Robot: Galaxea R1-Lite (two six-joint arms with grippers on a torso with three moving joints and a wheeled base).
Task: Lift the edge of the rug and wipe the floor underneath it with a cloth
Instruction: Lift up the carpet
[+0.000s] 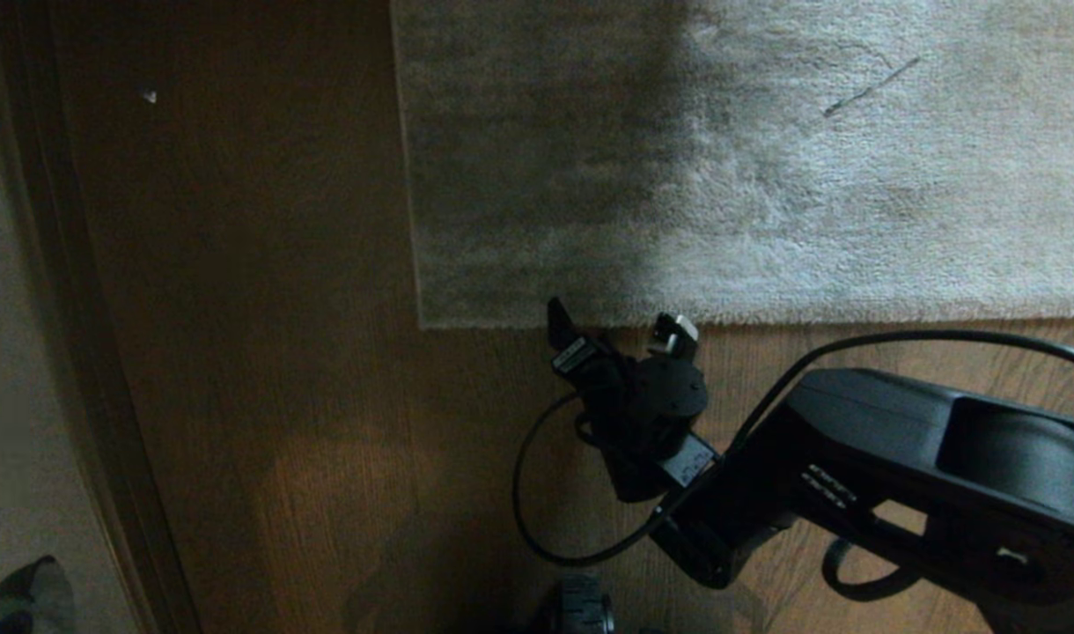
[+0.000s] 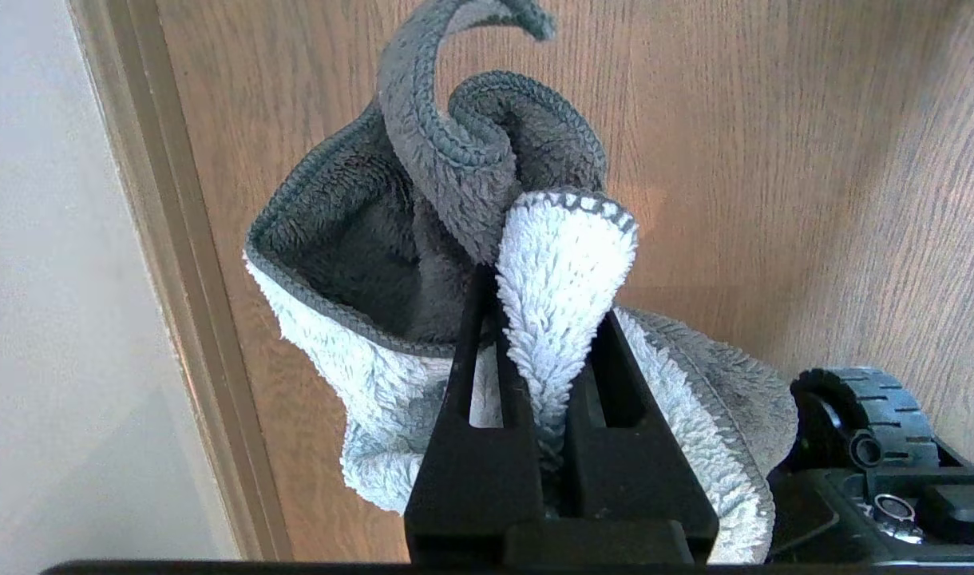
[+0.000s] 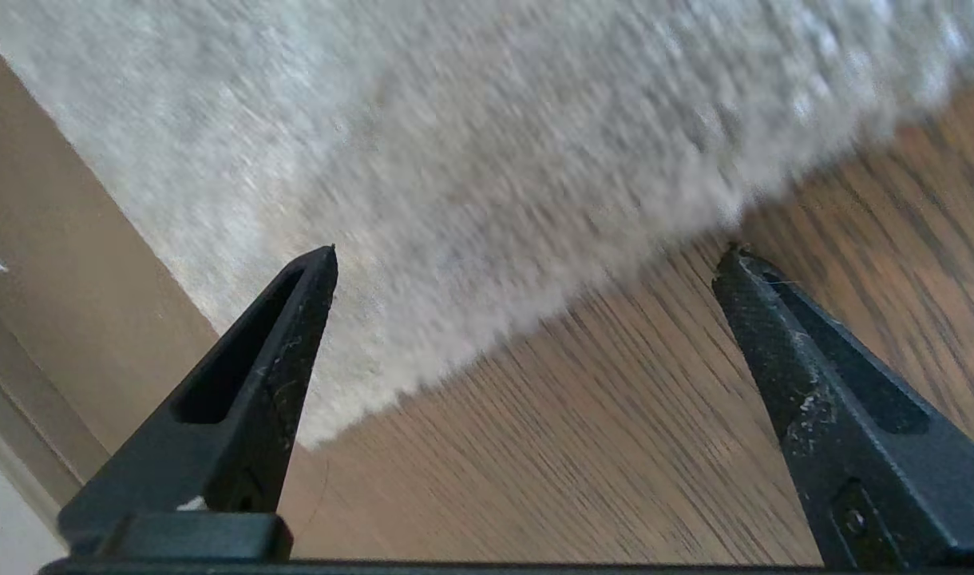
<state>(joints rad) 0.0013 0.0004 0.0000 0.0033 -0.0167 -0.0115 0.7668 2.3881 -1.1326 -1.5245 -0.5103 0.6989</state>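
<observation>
A light grey-beige rug [image 1: 766, 176] lies flat across the far side of the head view. The rug edge [image 1: 766, 319] [image 3: 487, 319] runs straight to a corner [image 1: 424, 324] at the left. Brown wood-grain floor [image 1: 282, 396] [image 3: 599, 447] lies before it. My right gripper [image 1: 616, 328] [image 3: 528, 263] hangs open just above the floor at the rug edge, near the corner, with nothing between its fingers. Out of the head view, my left gripper [image 2: 547, 319] is shut on a fluffy grey and white cloth [image 2: 455, 200], which hangs bunched over the floor [image 2: 774, 160].
A pale wall [image 1: 9, 352] [image 2: 56, 319] with a skirting board [image 1: 88, 352] [image 2: 184, 319] runs down the left side. My base's wheel [image 2: 862, 415] [image 1: 581, 612] is close below. A black cable [image 1: 537, 493] loops under the right arm. A thin dark streak [image 1: 867, 88] marks the rug.
</observation>
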